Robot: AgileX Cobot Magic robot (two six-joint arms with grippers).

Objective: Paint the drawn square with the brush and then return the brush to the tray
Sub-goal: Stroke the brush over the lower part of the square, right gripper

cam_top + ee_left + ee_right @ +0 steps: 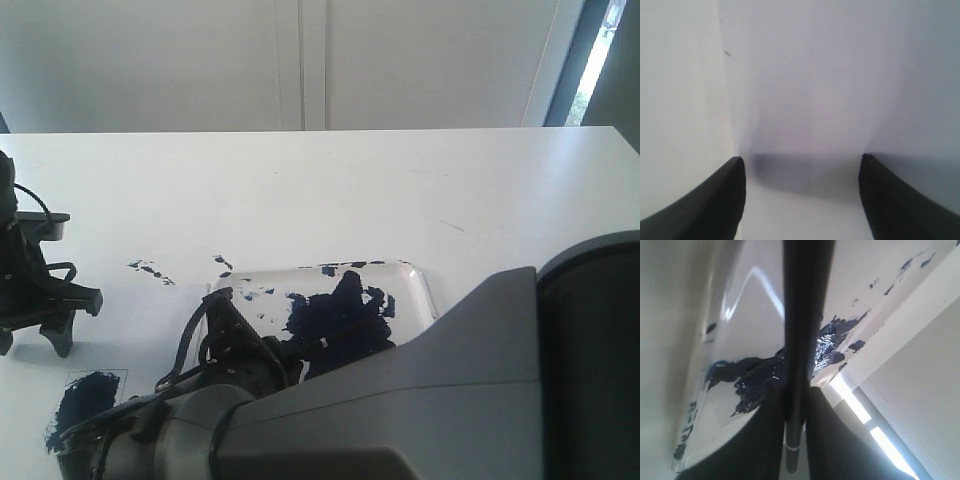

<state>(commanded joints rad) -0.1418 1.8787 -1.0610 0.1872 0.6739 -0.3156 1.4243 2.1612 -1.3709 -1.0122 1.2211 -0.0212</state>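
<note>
The drawn square (85, 400) is partly filled with dark blue-black paint on the white paper sheet (150, 320), at the front left. My right gripper (275, 355) (795, 400) is shut on the brush (804, 315). The black stick runs straight out between the fingers over the tray (425, 290) (755, 305), and its tip is out of view. The tray's dark paint blob (335, 320) (765, 375) lies right under the brush. My left gripper (32, 345) (801, 159) stands open over bare paper (815, 75), left of and behind the square.
Dark paint flecks (150, 268) mark the table behind the paper. My right arm's grey body (450, 400) fills the front right of the exterior view and hides the tray's near side. The paper's edge (726, 100) shows in the left wrist view.
</note>
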